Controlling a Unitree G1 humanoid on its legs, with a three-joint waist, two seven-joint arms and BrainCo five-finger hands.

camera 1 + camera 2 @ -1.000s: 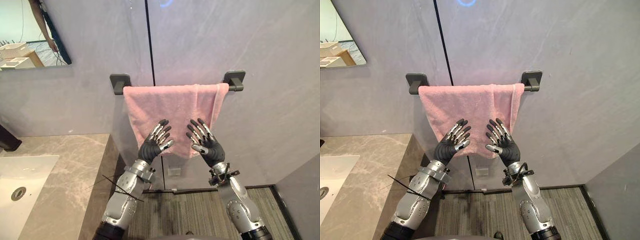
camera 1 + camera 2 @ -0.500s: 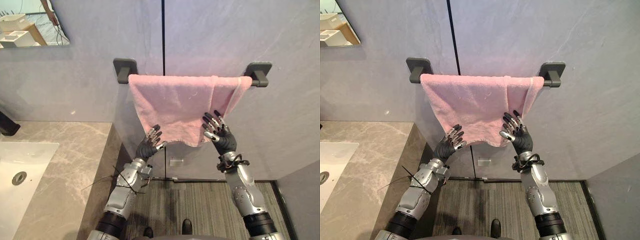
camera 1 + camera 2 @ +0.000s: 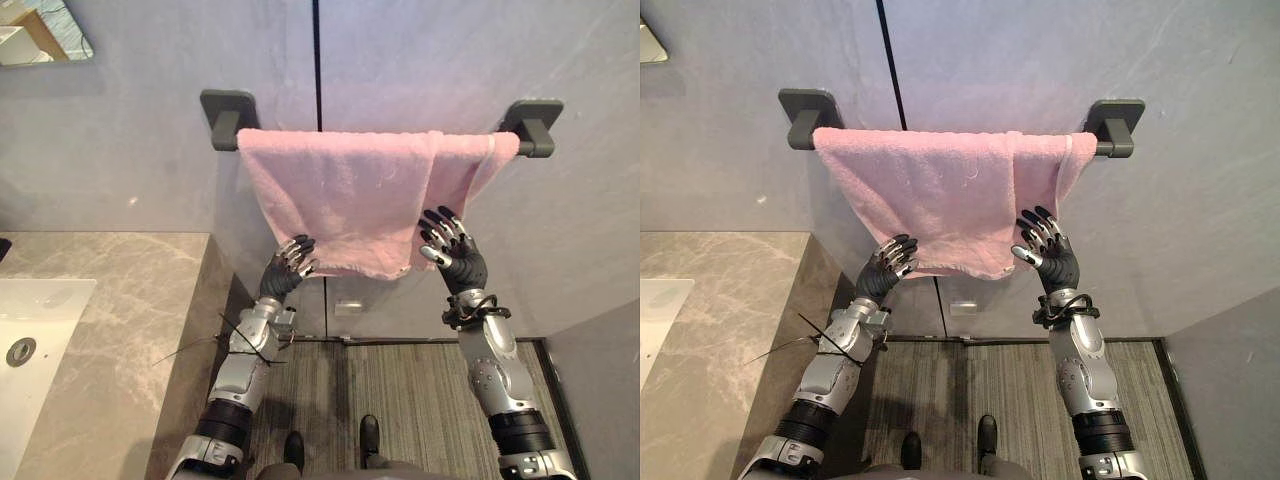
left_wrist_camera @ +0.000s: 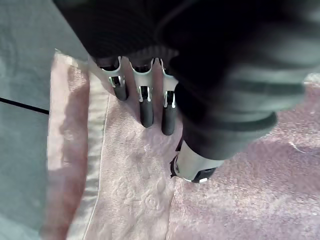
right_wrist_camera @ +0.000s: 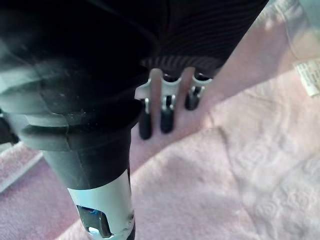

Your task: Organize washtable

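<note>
Far left: marble counter point(image 3: 120, 320) with a white sink point(image 3: 35, 335) set in it. On the grey wall, a dark left bracket point(image 3: 226, 115) and right bracket point(image 3: 531, 124). The pink towel point(image 3: 345, 190) hangs draped across between them, a second layer folded over its right part and the lower hem uneven. Left hand point(image 3: 284, 270) is raised at the hem's lower left corner, its fingers point(image 4: 145, 110) nearly straight against the cloth and thumb apart, clamping nothing. Right hand point(image 3: 455, 255) is raised at the towel's lower right edge, fingers spread and straight, tips on the cloth, grasping nothing.
</note>
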